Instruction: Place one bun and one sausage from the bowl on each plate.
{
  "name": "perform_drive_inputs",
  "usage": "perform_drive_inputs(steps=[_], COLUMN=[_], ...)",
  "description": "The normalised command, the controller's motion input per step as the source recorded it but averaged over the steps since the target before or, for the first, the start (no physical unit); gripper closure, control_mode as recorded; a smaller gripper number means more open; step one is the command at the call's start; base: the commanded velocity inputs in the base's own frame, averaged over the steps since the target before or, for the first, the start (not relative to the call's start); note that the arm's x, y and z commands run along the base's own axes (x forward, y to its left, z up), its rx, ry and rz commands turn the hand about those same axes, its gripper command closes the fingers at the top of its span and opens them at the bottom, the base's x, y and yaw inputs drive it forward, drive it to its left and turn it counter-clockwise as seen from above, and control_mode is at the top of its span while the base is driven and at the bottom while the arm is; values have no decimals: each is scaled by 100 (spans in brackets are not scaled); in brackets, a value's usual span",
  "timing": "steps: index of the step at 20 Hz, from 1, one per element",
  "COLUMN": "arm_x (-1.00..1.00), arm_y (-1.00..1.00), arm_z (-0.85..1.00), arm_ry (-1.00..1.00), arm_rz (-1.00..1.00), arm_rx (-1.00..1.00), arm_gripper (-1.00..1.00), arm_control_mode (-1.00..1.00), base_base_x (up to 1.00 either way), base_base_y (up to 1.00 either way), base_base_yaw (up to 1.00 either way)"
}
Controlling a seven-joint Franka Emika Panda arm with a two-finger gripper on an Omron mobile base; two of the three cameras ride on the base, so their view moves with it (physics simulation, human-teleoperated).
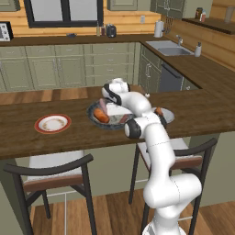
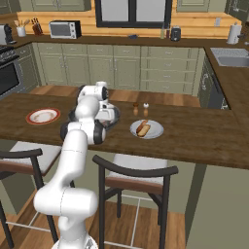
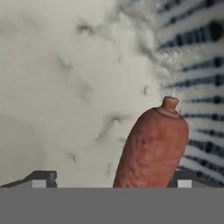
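Reddish-brown sausage [image 3: 153,146] lies at five o'clock in our hand view, between our wide-spread gripper [image 3: 111,179] fingertips, inside the pale speckled bowl [image 3: 65,87].

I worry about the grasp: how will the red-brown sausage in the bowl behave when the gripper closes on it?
The sausage is a roughly round cylinder, so it may roll on the bowl floor. Its glossy skin could slip. It looks firm, probably not floppy.
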Motion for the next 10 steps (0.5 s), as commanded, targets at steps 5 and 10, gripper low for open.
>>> perform_drive_inputs(steps=[5,10], arm_x=[-9,-9], arm_y=[-4,-1], arm_z=[-37,-32], arm_ry=[-5,-22], arm_rz=[0,0], arm_rx=[-5,-6], arm_gripper=[-100,-100], arm_control_mode=[-100,-100], base_base_x=[0,0], base_base_y=[0,0], base_base_yaw=[0,0])
